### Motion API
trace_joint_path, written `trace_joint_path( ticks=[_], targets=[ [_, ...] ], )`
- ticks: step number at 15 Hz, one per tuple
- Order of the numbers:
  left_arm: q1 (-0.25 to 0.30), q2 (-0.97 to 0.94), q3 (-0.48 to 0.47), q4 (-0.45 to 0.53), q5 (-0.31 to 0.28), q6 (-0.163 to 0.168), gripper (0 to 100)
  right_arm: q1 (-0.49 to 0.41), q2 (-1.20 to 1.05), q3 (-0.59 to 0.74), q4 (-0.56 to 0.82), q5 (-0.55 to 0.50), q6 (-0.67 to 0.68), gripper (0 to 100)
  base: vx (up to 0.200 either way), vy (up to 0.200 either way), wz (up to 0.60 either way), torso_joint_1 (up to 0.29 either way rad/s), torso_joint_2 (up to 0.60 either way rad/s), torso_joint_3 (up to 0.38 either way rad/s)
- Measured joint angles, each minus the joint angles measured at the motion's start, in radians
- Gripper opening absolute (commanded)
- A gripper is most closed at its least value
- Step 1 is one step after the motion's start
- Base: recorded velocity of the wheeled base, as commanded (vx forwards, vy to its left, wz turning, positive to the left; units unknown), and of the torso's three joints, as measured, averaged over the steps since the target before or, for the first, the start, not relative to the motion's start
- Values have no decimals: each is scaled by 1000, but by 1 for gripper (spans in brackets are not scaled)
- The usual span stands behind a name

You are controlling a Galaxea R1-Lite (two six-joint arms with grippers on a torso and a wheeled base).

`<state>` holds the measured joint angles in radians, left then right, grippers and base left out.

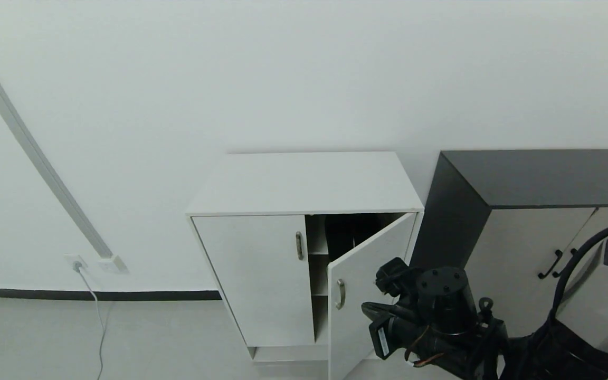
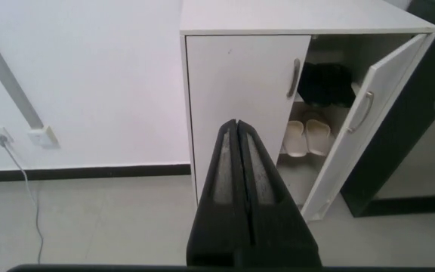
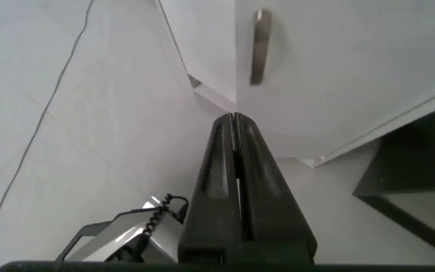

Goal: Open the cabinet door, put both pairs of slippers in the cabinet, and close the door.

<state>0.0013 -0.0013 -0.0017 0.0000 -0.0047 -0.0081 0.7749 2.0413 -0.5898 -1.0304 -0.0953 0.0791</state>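
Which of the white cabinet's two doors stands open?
The white panel door on the robot's right, swung outward so the shelves show; the matching left door sits flush and shut.

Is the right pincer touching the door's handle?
Apart. The right wrist view shows bare door between the shut right pincer and the handle.

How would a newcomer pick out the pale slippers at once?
Find the white cabinet against the wall, its right door ajar. Inside, the pale slippers lie side by side on a shelf, below the black things on the shelf above.
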Motion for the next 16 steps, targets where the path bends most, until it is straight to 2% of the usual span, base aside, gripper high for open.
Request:
trace_joint_path(
  ticks=[6,16],
  targets=[
    [0,0,0,0,0,-2,0,-7,44,-52,1,0,5,0,0,0,0,0,0,0],
    [0,0,0,0,6,-2,0,-90,218,-289,4,-1,5,0,0,0,0,0,0,0]
  ],
)
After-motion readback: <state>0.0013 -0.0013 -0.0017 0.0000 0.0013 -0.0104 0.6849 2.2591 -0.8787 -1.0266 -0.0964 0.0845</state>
